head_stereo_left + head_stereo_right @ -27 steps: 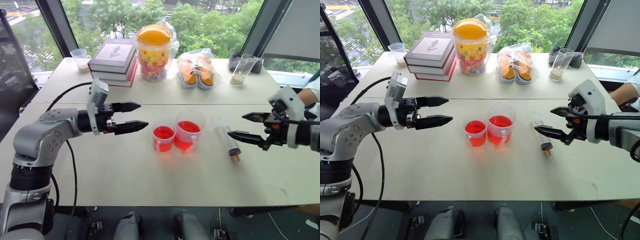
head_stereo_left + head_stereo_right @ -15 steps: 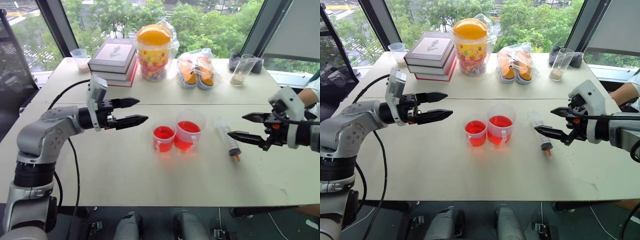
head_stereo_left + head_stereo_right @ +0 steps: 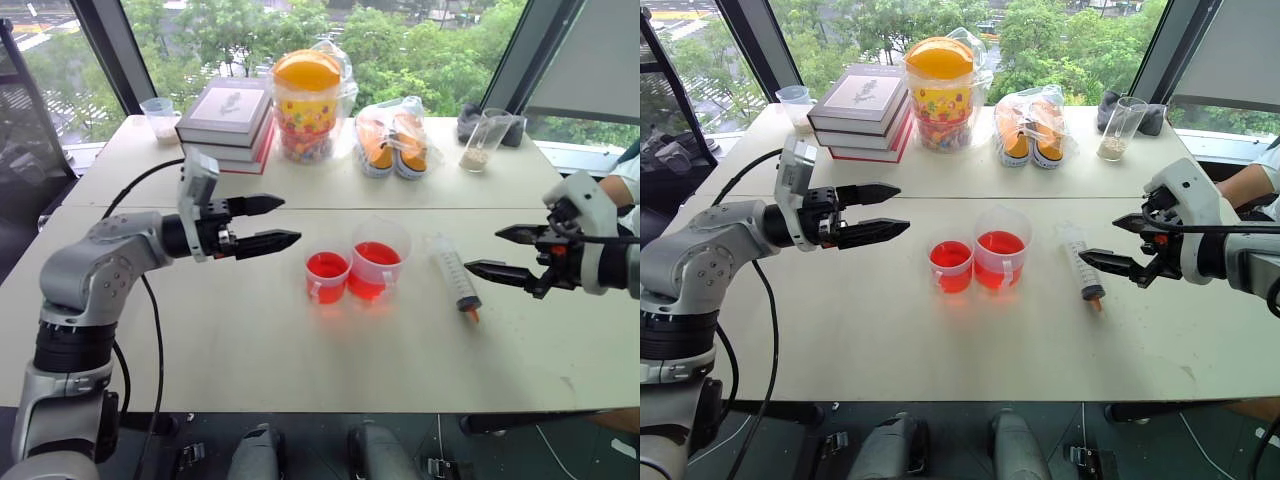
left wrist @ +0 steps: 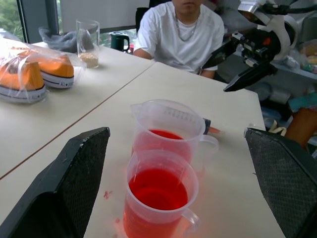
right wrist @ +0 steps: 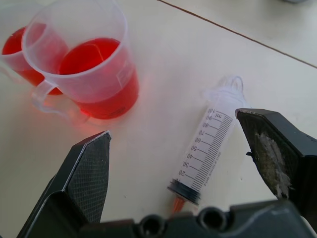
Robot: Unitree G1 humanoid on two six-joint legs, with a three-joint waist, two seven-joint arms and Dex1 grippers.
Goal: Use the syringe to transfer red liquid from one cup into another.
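Right gripper (image 3: pixel 512 253) has pulled back off the syringe (image 3: pixel 453 273), jaws wide and empty; syringe lies flat on the table (image 3: pixel 250 340), right of the taller cup (image 3: pixel 378 259); shorter cup (image 3: pixel 327 277) seemingly touching it; left gripper (image 3: pixel 277 222) hovers wide, empty.

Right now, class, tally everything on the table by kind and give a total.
Cups: 4
Syringes: 1
Books: 3
Candy jars: 1
Bagged shoe pairs: 1
Dark cloths: 1
Total: 11
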